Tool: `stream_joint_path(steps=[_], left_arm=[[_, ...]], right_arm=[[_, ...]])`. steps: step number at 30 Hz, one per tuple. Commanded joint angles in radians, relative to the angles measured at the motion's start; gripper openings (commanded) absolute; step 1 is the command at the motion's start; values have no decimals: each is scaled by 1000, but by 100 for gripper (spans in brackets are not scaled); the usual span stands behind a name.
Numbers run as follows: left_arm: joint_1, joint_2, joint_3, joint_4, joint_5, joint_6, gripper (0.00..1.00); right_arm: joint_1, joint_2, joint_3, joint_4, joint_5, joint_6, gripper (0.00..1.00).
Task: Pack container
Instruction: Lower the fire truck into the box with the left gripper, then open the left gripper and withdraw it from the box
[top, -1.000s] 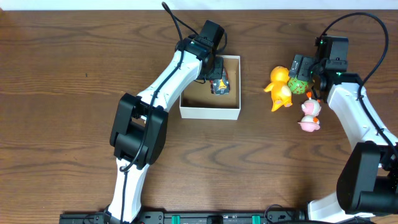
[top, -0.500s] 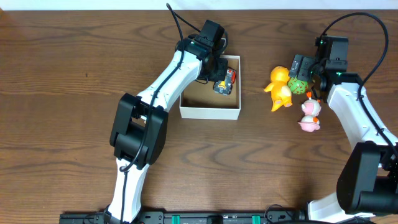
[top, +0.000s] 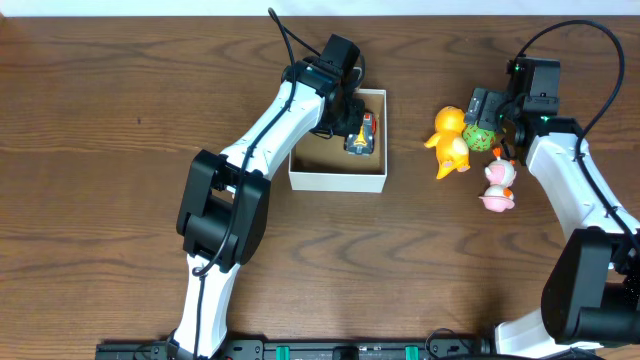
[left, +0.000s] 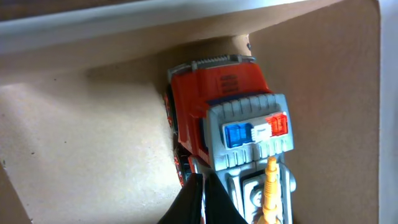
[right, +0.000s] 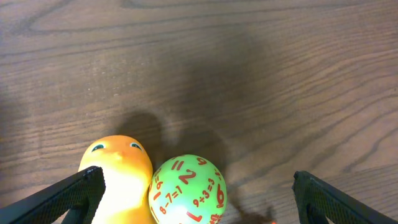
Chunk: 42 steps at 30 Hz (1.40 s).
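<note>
Red truck (left: 217, 106) is seen in the container (top: 337, 181) beside the closed, empty left gripper (left: 199, 196); right gripper (right: 196, 180) is spread wide, empty.

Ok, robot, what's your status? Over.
Left gripper shut, in box by truck. Right gripper open over ball. Duck crowds ball.

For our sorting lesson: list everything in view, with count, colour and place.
container: one, white walls, brown inside, mid-table.
toy truck: one, red and grey, inside the container.
duck: one, orange, right of the container.
ball: one, green, beside the duck.
small toy: one, pink and white, near the duck.
table: one, brown wood.
left gripper: one, black, shut, beside the truck.
right gripper: one, black, open, at the ball.
</note>
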Motion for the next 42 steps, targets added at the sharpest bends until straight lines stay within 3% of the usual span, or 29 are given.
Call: stream_joint_path(steps=[1, 14, 32, 42], left_arm=[[2, 16, 13, -7, 28, 14, 6], [7, 11, 15, 7, 27, 119, 6], [52, 5, 18, 98, 0, 122, 6], [110, -119, 62, 124, -8, 122, 6]], right_arm=[[-7, 1, 19, -1, 5, -9, 99], [-7, 1, 19, -1, 5, -9, 99], [-7, 1, 19, -1, 5, -9, 99], [-7, 1, 19, -1, 5, -9, 99]])
